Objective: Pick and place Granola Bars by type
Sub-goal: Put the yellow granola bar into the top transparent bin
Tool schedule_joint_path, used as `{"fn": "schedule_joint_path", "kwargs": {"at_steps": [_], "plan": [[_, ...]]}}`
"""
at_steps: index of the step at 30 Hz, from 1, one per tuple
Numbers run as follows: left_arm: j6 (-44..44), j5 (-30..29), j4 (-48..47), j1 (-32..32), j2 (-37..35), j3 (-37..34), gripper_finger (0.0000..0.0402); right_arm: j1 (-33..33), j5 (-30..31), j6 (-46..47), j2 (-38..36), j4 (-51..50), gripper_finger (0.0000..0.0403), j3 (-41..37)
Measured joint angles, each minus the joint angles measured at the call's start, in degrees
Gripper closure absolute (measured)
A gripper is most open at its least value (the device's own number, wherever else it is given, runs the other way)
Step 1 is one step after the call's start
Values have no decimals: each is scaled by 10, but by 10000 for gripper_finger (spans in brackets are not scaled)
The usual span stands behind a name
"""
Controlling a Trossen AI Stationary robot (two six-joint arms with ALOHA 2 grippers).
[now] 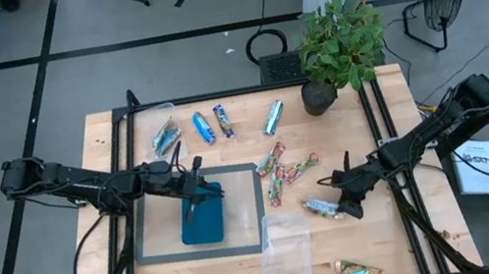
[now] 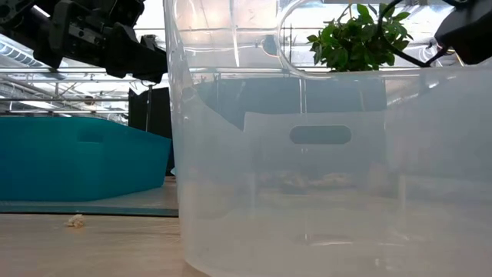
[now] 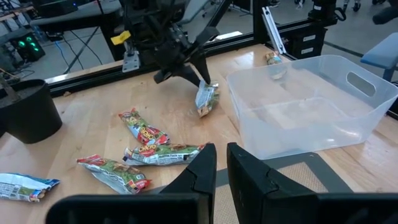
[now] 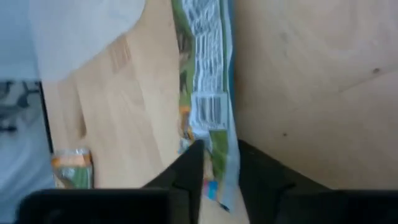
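The silver-tan granola bar (image 1: 320, 207) lies on the bare wood just right of the clear plastic tub (image 1: 286, 249), its long axis running roughly left to right across the table. In the right wrist view it runs straight away from the camera, barcode side up. The right gripper (image 1: 342, 202) reaches in low from the right edge, arm stretched toward the centre, and its fingers (image 4: 189, 168) are closed on the bar's near end. The wrapper print is too blurred to read, apart from the barcode.

The left gripper (image 1: 196, 193) hovers over the teal tray (image 1: 203, 222), its arm reaching in from the table's left side, fingers (image 3: 202, 171) nearly together on nothing. Three red-green bars (image 3: 146, 152) lie close together on the wood; one seems to carry a "Chewy" logo.
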Motion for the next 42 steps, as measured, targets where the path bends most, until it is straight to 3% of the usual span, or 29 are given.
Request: {"fn": "schedule_joint_path", "kwargs": {"at_steps": [3, 6, 18, 31, 39, 42], "plan": [[0, -2, 0, 0, 0, 0, 355, 0, 1, -40, 1, -2, 392, 0], [0, -5, 0, 0, 0, 0, 355, 0, 20, -71, 1, -1, 399, 0], [-2, -5, 1, 0, 0, 0, 355, 0, 93, -191, -10, 83, 403, 11], [-16, -35, 26, 1, 0, 0, 355, -29, 206, -402, -127, 128, 403, 26], [-29, -87, 70, 1, 4, 0, 355, -76, 204, -572, -128, 286, 403, 26], [-16, -96, 99, 3, 16, 0, 355, -104, 171, -599, -119, 323, 403, 26]]}}
